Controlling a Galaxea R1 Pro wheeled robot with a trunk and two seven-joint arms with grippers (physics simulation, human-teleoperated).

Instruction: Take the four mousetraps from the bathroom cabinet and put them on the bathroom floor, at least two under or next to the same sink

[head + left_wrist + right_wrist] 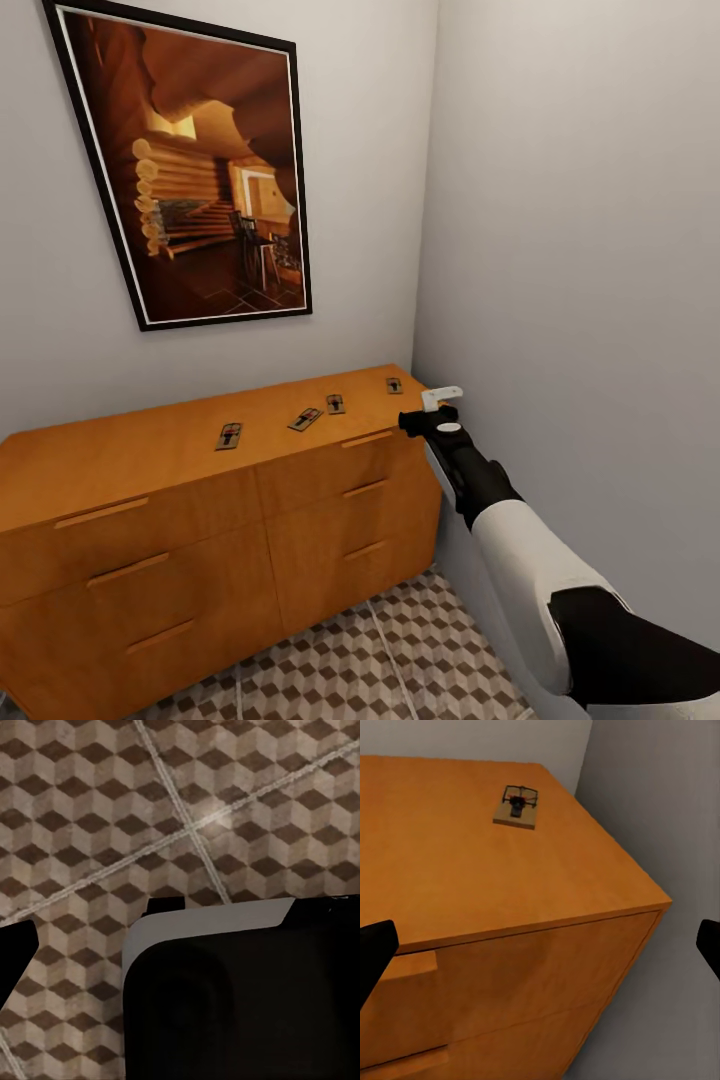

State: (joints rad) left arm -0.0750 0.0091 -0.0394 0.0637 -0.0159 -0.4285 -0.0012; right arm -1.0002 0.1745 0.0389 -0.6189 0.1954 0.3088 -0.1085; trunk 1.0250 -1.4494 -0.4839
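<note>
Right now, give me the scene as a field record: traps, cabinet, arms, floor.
mousetraps: four, all on the cabinet top, at
cabinet: orange-brown, drawers shut, set in the corner against both walls
right gripper: open, empty, beside the cabinet's right end, nearest the rightmost trap
left gripper: aimed down at the floor, fingertips apart, holding nothing
bathroom floor: cube-pattern tiles, no traps on the visible part
wall: framed picture above the cabinet

No readable text, label, brand, number or sign anywhere
</note>
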